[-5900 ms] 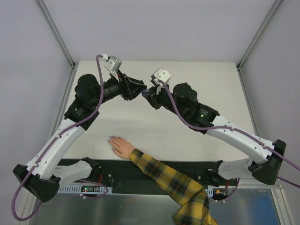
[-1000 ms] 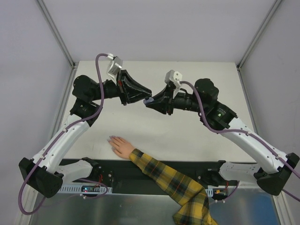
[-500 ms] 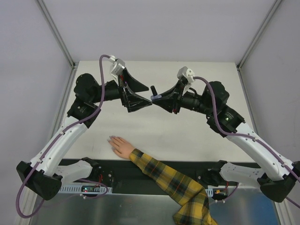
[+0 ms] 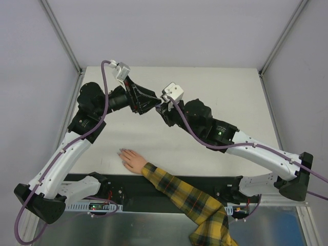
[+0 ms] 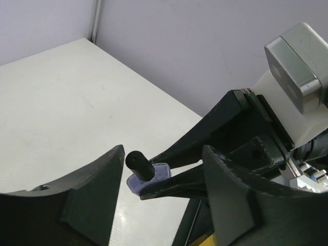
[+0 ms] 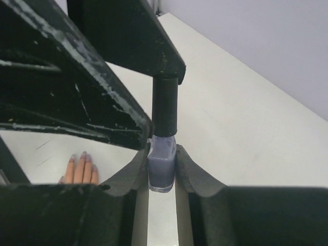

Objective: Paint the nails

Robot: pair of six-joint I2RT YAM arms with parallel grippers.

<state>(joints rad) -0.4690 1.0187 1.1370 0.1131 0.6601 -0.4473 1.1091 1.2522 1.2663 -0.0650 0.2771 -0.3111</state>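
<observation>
White table [image 4: 230, 92], peach mannequin hand [image 4: 132, 160] lying flat near its front edge, pale nails [image 4: 122, 151] pointing left, plaid sleeve [image 4: 179, 192] trailing off that edge

Your polish bottle [image 6: 162, 166] looks like glossy, translucent purple glass, and its cap [image 6: 165, 110] is smooth matt black. The right gripper [image 6: 162, 156] is matt black plastic. The left gripper [image 5: 163, 154] is the same, its fingers [image 6: 77, 87] scuffed pale. The table [image 4: 215, 82] is smooth and matt. The mannequin hand [image 4: 131, 159] looks like smooth plastic, its sleeve [image 4: 189, 200] like woven cloth.
</observation>
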